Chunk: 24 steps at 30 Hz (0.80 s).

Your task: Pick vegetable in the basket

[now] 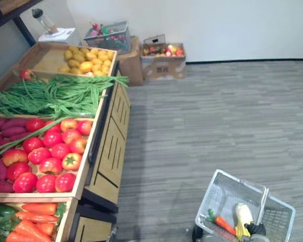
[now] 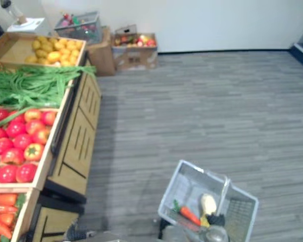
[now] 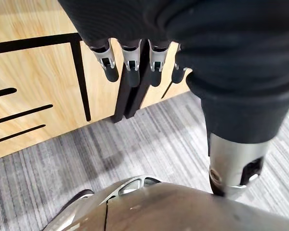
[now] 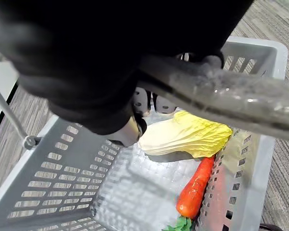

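Left eye view: grey basket [image 1: 223, 195] held above floor [image 1: 202, 116], apart from wooden produce stand [image 1: 108, 146]; carrot [image 1: 224, 225] along its near wall, napa cabbage [image 1: 243, 214] just beside.
Left wrist view: left hand [image 3: 131, 67], fingers straight, empty, near stand front.
Right wrist view: right hand [image 4: 86, 72] curled round basket handle [image 4: 221, 98].

No writing can be read anywhere. The cardboard box [image 1: 164, 68] by the wall carries a dark printed mark on its front (too small to make out as letters or numbers). The black strokes on the front panel [image 1: 110, 146] of the wooden produce stand are plain lines and bars, not characters, and they look the same from close up in the left wrist view.
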Available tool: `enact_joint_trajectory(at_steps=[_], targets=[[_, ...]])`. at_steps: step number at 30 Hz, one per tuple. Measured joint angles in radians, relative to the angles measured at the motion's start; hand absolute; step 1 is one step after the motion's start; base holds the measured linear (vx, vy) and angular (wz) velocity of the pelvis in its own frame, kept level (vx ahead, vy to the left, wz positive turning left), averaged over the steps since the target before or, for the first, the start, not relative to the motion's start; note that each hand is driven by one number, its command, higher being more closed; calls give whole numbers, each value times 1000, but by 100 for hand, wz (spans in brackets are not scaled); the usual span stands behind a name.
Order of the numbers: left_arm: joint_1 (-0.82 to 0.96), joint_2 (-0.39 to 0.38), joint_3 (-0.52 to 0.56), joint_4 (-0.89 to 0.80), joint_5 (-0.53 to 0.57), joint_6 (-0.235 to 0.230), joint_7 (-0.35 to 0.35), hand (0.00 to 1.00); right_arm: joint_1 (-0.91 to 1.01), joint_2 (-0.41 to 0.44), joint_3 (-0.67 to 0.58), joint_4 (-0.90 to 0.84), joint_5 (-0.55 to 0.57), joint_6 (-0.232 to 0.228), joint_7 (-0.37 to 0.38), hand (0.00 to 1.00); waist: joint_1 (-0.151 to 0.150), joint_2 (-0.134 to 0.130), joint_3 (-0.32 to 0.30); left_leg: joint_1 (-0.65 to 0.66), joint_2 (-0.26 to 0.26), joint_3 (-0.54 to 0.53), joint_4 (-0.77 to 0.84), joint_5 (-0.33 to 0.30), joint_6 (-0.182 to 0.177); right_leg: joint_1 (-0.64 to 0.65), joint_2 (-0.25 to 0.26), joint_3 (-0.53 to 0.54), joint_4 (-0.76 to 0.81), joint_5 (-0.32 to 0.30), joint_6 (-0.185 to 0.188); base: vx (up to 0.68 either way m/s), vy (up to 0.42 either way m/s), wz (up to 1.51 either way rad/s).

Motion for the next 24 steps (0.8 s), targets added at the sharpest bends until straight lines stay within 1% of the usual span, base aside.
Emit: enact_joint_trajectory(at_steps=[2,3,4,5,6,7,8,9,10,11,14,15,19,24], targets=[[-1,-2,5,0,-2,0,0,0,1,-1,0,1,3,-2,0,100,0,-1,-1,-17,-4,-13,40,13,7,-1,2,16,0,0,-1,33,-58,-24],[-1,-9,9,-1,-18,0,0,0,0,-2,-4,2,3,-3,0,100,1,-3,1,-39,-17,-66,81,28,20,-4,3,38,0,1,-2,54,-25,-43],[-1,-12,17,0,-31,0,0,0,-2,-3,-13,3,3,-3,0,100,4,-5,2,-74,-41,-147,119,38,26,-3,-3,68,0,5,-8,56,-8,-49],[0,-14,26,2,-35,0,0,0,-4,-5,-16,6,3,-4,1,100,5,-6,1,-80,-62,-193,122,29,29,-7,-6,84,-3,6,-10,49,22,-56],[2,-19,37,9,-36,1,0,0,-12,-7,-21,18,3,-4,1,100,7,-6,1,-77,-91,-251,95,0,27,-9,-10,111,-8,6,-10,39,52,-56],[2,-21,39,19,-36,2,0,0,-15,-8,-22,26,3,-4,2,100,5,-6,1,-75,-114,-285,43,-24,27,-13,-12,143,-10,6,-10,42,86,-63],[3,-21,40,20,-35,2,0,0,-16,-9,-27,35,8,-4,1,100,4,-5,1,-72,-128,-299,-35,-26,27,-16,-11,162,-7,9,-6,34,139,-48],[3,-21,40,20,-35,2,0,0,-16,-9,-30,37,11,-3,1,100,4,-3,1,-70,-128,-299,-77,-24,29,-17,-9,167,-5,10,-3,5,196,-46],[4,-28,39,21,-35,2,0,0,-18,-14,-30,36,11,-3,1,100,3,19,-2,-61,-121,-305,-165,16,30,-22,13,178,-5,15,6,-21,202,-53],[2,-33,39,29,-35,3,-1,0,-20,-17,-29,37,10,-3,1,100,5,35,-9,-51,-105,-302,-182,-27,35,-26,28,189,-10,21,15,1,221,-48],[-22,-19,37,39,-33,4,-3,0,-10,-1,-31,36,10,-6,0,100,-6,11,-14,-59,-139,-292,-195,-42,53,-19,-4,187,-31,45,36,33,198,-8],[-27,-12,36,39,-33,5,-3,0,-5,-1,-33,36,10,-6,-1,100,-5,9,-15,-50,-150,-282,-208,-43,56,-17,-14,192,-38,50,44,78,230,-12],[-36,-13,35,47,-33,5,-3,0,-3,-1,-40,37,10,-5,0,100,-9,18,-23,0,-169,-254,-246,-42,58,8,-26,215,-74,58,57,104,118,-19],[-45,-19,35,58,-33,4,-12,0,-2,0,-65,37,17,-5,21,100,-19,17,-23,27,-176,-239,-247,-42,58,18,-25,232,-79,59,58,82,44,-21]])
